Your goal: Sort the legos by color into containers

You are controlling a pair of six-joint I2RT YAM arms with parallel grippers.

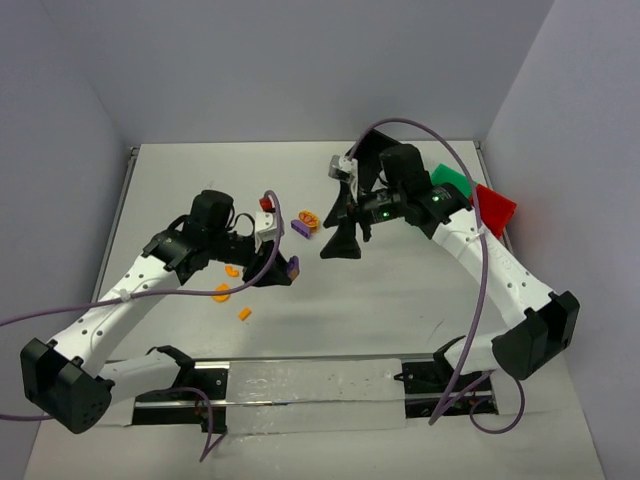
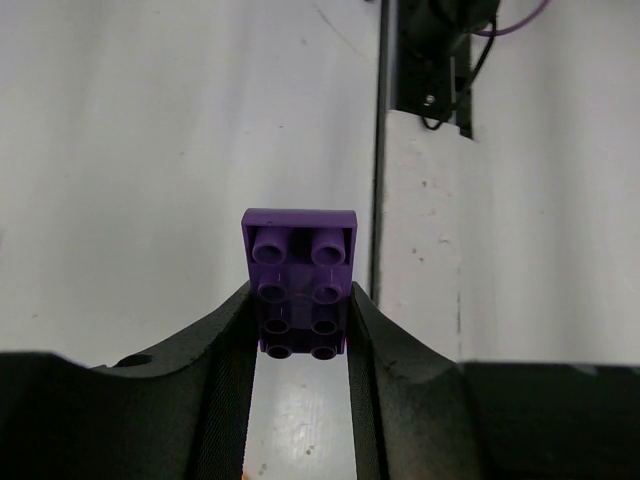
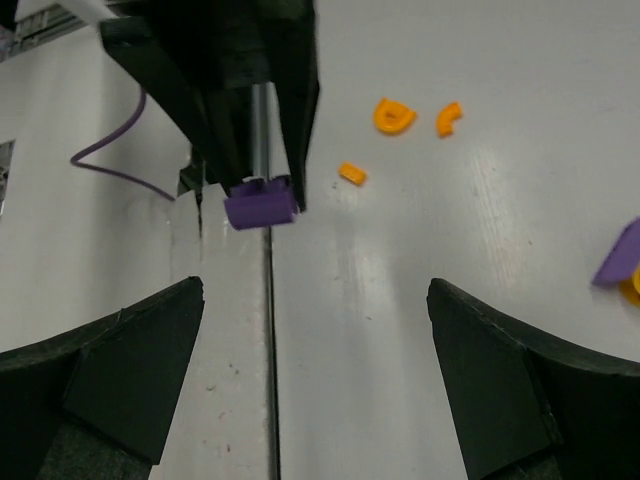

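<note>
My left gripper (image 1: 288,268) (image 2: 300,305) is shut on a purple studded lego (image 2: 299,265) (image 1: 293,266), which sticks out past the fingertips near the table's middle. The same lego (image 3: 260,203) shows in the right wrist view between the left fingers. My right gripper (image 1: 342,243) (image 3: 315,300) hangs open over bare table, just right of the left one, with nothing between its fingers. Of the containers, the green bin (image 1: 455,180) and red bin (image 1: 495,208) show at the back right. The rest of the row is mostly hidden behind the right arm.
Loose legos lie around the left gripper: a red one (image 1: 266,204), a purple one (image 1: 299,227) beside an orange ring (image 1: 310,218), and three orange bits (image 1: 232,270) (image 1: 221,292) (image 1: 244,314). A seam in the table (image 3: 270,360) runs along the front edge.
</note>
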